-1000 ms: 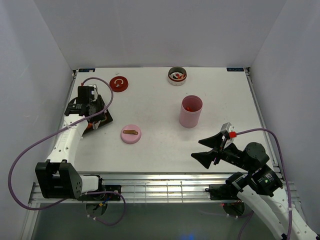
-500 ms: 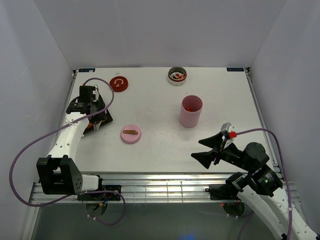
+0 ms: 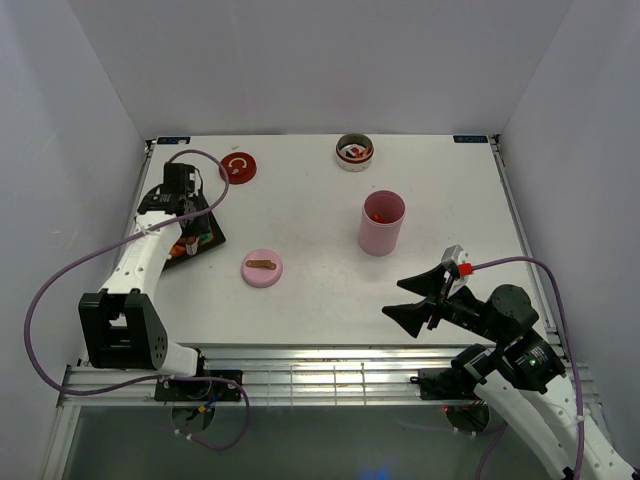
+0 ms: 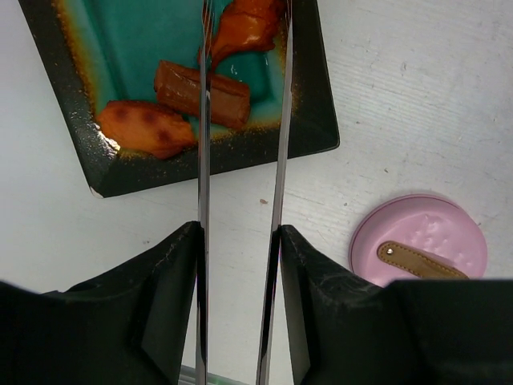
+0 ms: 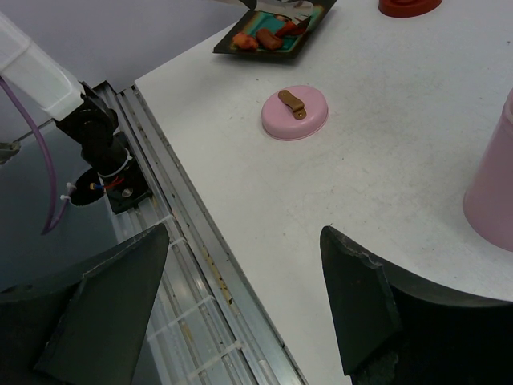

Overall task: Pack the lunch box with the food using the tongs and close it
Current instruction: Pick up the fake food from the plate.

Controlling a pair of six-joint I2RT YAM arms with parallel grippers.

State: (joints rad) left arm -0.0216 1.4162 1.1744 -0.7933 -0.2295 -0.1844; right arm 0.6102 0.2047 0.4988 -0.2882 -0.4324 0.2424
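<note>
My left gripper (image 4: 239,241) is shut on the tongs (image 4: 203,160), whose two slim silvery arms run between its fingers out over the black tray (image 4: 313,96) with teal inside. The tong tips stand on either side of an orange food piece (image 4: 240,28). A red-brown bar (image 4: 204,94) and a spotted orange piece (image 4: 144,128) lie beside it. In the top view this gripper (image 3: 185,205) hangs over the tray (image 3: 205,240) at the left. The pink lunch box (image 3: 382,222) stands upright with red pieces inside. My right gripper (image 3: 420,297) is open and empty.
The pink lid (image 3: 262,268) with a brown tab lies to the right of the tray. A red lid (image 3: 237,167) and a round grey container (image 3: 353,152) with food sit at the back. The metal rail (image 5: 200,265) runs along the near edge under my right gripper (image 5: 244,281).
My left arm has moved toward the back of the table, carrying the tongs further over the tray. The right arm has not moved.
</note>
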